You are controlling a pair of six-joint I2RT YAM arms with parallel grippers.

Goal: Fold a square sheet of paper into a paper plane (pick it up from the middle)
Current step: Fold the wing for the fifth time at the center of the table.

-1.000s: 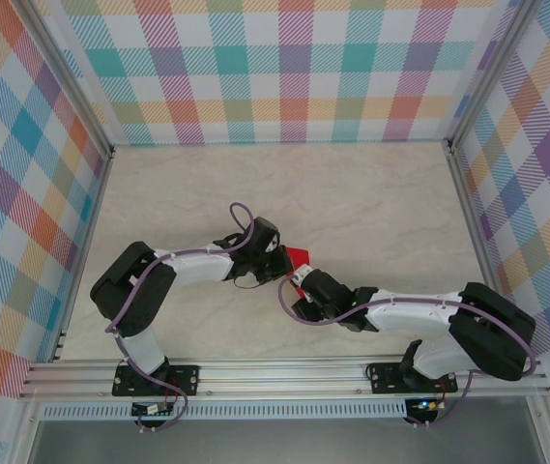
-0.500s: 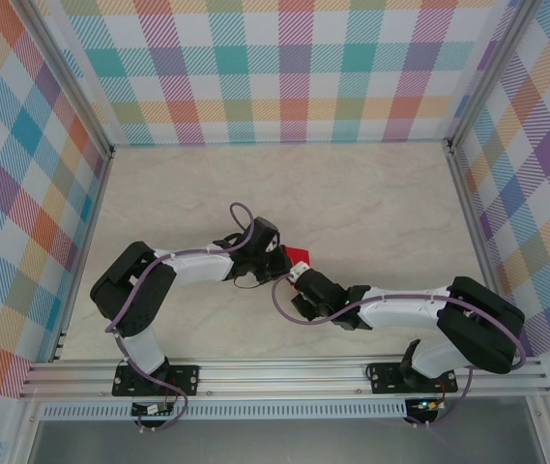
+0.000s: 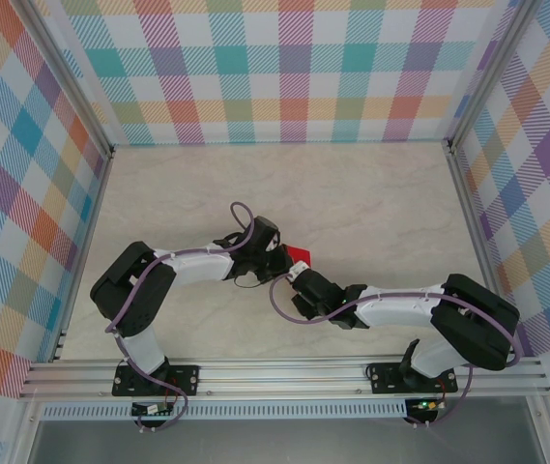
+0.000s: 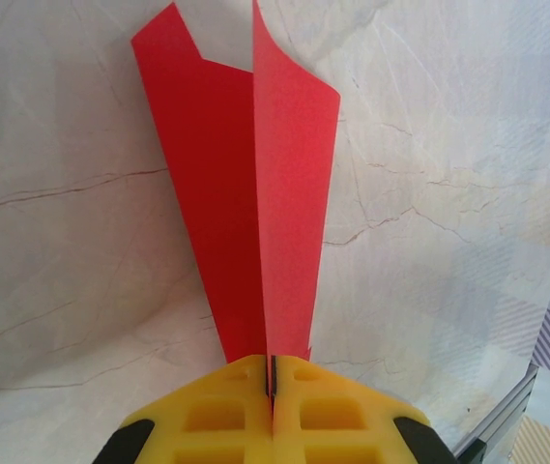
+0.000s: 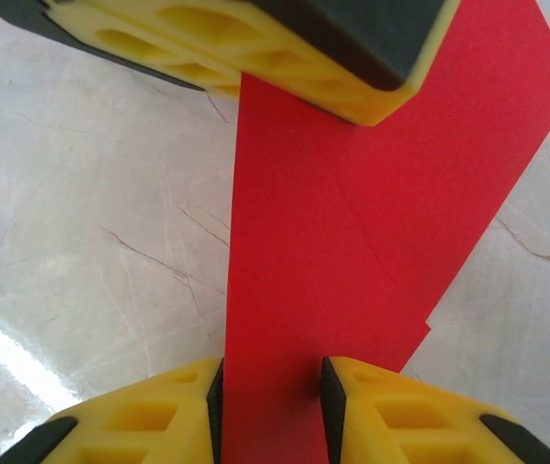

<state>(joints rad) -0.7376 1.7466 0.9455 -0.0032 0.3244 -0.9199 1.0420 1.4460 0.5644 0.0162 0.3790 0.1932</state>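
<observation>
**Item 1. Square sheet of paper (image 4: 255, 193).** Bright red and part-folded. Two long layers met along a centre crease and spread in a narrow V away from the left gripper (image 4: 271, 375). The face seen from the right wrist bore diagonal crease lines. The sheet projected straight out from the left gripper's tips and appeared to be lifted off the table (image 4: 468, 174). Judged to be mid-fold, with no pointed nose or finished wings yet.

**Item 2. Left gripper.** The jaws were together, clamped on the crease end of the sheet. Probable purpose: to anchor the centre fold, so the layers stayed lined up and clear of the table while the other arm worked on them.

**Item 3. Right gripper (image 5: 272, 391).** It was close beside the left gripper, at the same end of the sheet. The jaws stood part-way apart, with one finger (image 5: 149, 420) on each side of the paper strip, which filled the gap between them. Whether they were pressing the paper could not be told. Probable purpose: to take a second hold, so the sheet could be drawn taut or a wing turned down against the left gripper's grip.

**Item 4. Table.** Pale with marble veining, lying beneath the left gripper.
</observation>
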